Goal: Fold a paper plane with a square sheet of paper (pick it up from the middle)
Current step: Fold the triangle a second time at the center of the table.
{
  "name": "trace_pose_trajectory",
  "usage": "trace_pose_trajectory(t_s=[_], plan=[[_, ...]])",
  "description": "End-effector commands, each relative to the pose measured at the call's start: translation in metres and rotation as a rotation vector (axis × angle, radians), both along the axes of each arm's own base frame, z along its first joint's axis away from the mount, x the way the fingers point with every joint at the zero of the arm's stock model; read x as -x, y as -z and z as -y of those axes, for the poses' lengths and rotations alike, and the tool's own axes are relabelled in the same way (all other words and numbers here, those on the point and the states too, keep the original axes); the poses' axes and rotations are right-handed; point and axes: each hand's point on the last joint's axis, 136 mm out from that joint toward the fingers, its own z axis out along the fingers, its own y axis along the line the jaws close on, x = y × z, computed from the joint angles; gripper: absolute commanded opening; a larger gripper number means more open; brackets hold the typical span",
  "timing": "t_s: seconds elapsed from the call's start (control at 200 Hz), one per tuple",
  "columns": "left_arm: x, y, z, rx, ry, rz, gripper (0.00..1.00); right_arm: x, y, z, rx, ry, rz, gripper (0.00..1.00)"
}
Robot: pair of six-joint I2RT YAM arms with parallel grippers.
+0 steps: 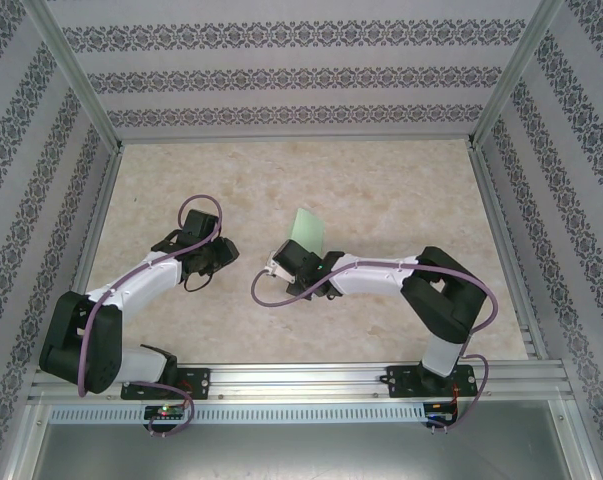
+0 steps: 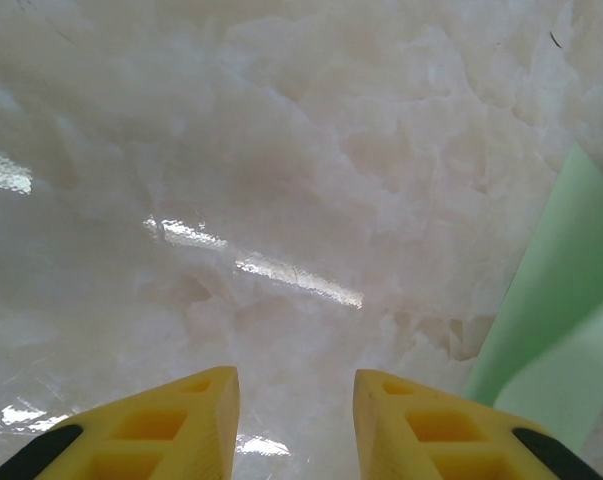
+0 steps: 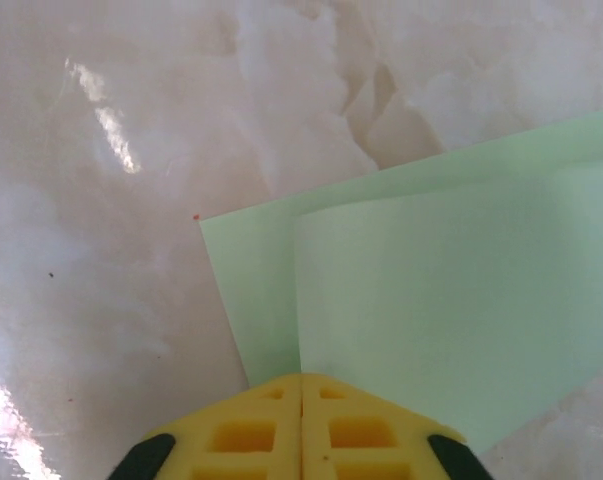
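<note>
Yellow-fingered right gripper is clenched on the near edge of the thin pale green square paper sheet, centre-right of its wrist frame, doubled over. Yellow-fingered left gripper is half-open and empty. Risk: with an edge-only pinch, the sheet may slip or crease skewed.

The square sheet of paper sat near the middle of the desk, doubled over with one layer on top of the other. The right pincer met the sheet's near edge, in front of it. The left pincer hung over bare desk to the left of the sheet, apart from it.
</note>
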Motion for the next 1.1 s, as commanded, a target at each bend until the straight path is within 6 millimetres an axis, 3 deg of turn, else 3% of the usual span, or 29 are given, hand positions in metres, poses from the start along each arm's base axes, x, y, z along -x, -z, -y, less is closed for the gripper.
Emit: trace_pose_trajectory(t_s=[0.0, 0.205, 0.445, 0.629, 0.814, 1.094], plan=[[-0.011, -0.006, 0.002, 0.034, -0.013, 0.031, 0.37, -0.006, -0.019, -0.003, -0.090, 0.039, 0.031, 0.04], [-0.021, -0.015, 0.027, 0.143, 0.057, 0.050, 0.41, 0.000, -0.022, -0.005, -0.140, 0.039, 0.016, 0.00], [-0.042, -0.023, 0.077, 0.325, 0.188, 0.028, 0.54, 0.002, -0.028, -0.007, -0.211, 0.037, 0.042, 0.00], [-0.043, -0.005, 0.116, 0.382, 0.276, -0.080, 0.54, -0.001, -0.026, -0.005, -0.217, 0.054, 0.067, 0.00], [-0.044, 0.008, 0.134, 0.419, 0.286, -0.112, 0.55, -0.002, -0.034, -0.003, -0.273, 0.075, 0.103, 0.00], [-0.046, 0.007, 0.169, 0.486, 0.369, -0.126, 0.53, 0.000, -0.025, 0.001, -0.268, 0.078, 0.094, 0.00]])
